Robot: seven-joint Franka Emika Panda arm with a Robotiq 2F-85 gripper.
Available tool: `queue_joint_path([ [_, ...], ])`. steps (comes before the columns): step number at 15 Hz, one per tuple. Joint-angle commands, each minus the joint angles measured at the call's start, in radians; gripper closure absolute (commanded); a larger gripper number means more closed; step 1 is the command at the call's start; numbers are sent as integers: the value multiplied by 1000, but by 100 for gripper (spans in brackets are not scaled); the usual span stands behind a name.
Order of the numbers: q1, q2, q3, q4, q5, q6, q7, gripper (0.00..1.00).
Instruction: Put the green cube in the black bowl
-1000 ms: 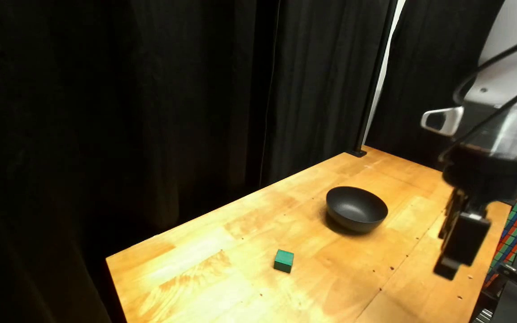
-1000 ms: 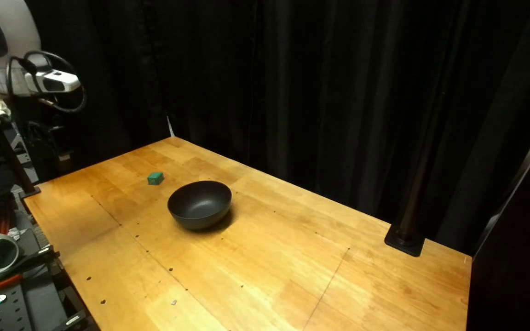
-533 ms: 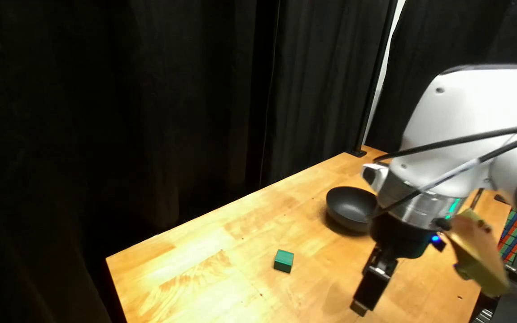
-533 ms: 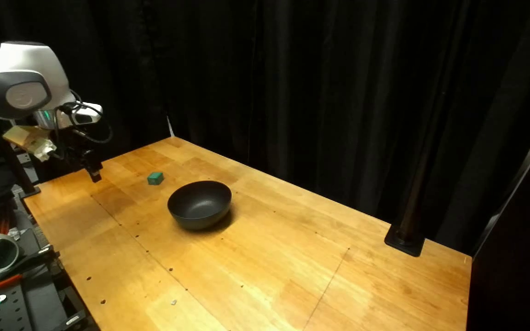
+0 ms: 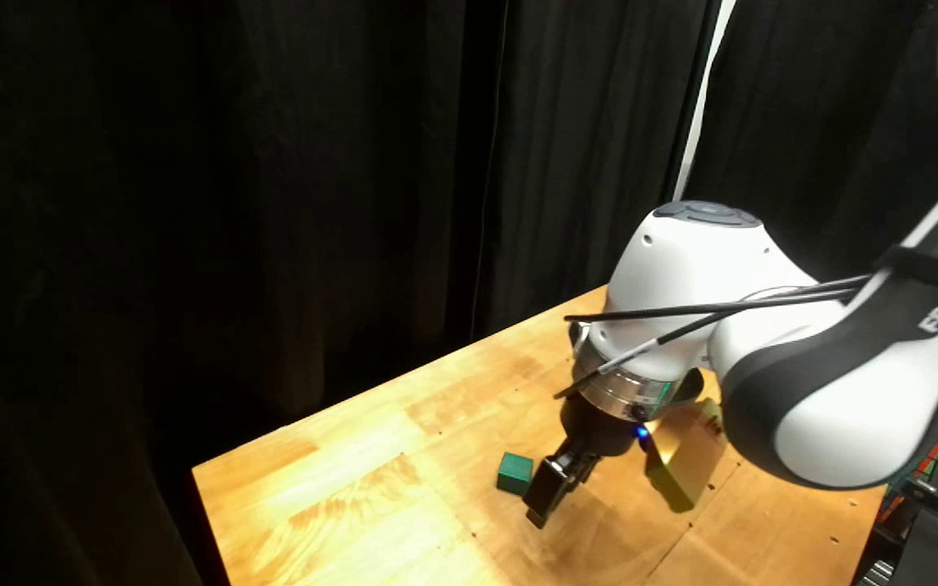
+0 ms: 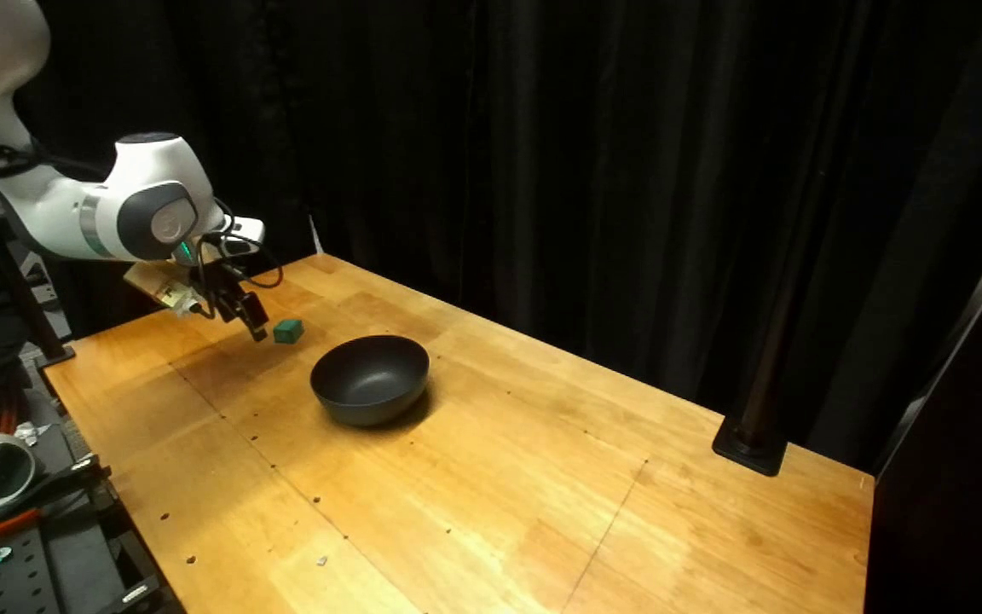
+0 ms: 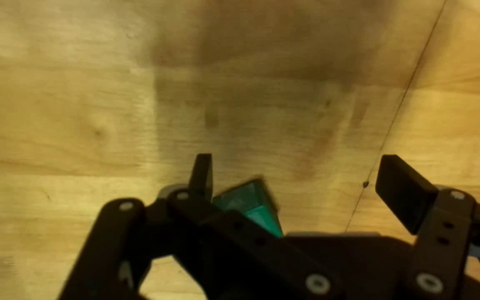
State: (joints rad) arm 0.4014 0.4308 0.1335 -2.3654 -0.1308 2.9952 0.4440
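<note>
A small, solid teal-green cube (image 5: 515, 474) sits on the light-brown wooden tabletop (image 6: 499, 495), outside the round, plain black bowl (image 6: 372, 414), which stands upright near it. The white-and-grey robot arm (image 5: 681, 268) reaches over the tabletop. In the wrist view its black gripper (image 7: 296, 177) has its jaws parted wide; the cube shows close to the jaw at picture left, partly covered by the gripper. Whether the two touch, I cannot tell. In both exterior views the gripper tilts, tips down, just beside the cube. A yellowish, box-shaped piece (image 5: 687, 460) hangs at the wrist. Black fabric curtains (image 6: 610, 213) hang behind the tabletop, where a dark pole (image 6: 766, 375) stands.
</note>
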Motion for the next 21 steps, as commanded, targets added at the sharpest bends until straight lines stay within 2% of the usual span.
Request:
queue_joint_path([
  [1,148,108,-148,118,18,87,41,0],
  [7,325,216,-320,217,85,120,40,0],
  [12,412,246,-417,240,144,110,29,0],
  [13,409,238,-412,238,152,84,17,25],
  [14,406,233,-408,236,156,66,12,27],
  [15,421,229,-422,231,158,49,21,34],
  [17,418,220,-418,226,152,18,23,51],
  [21,433,182,-430,209,144,-55,45,80],
])
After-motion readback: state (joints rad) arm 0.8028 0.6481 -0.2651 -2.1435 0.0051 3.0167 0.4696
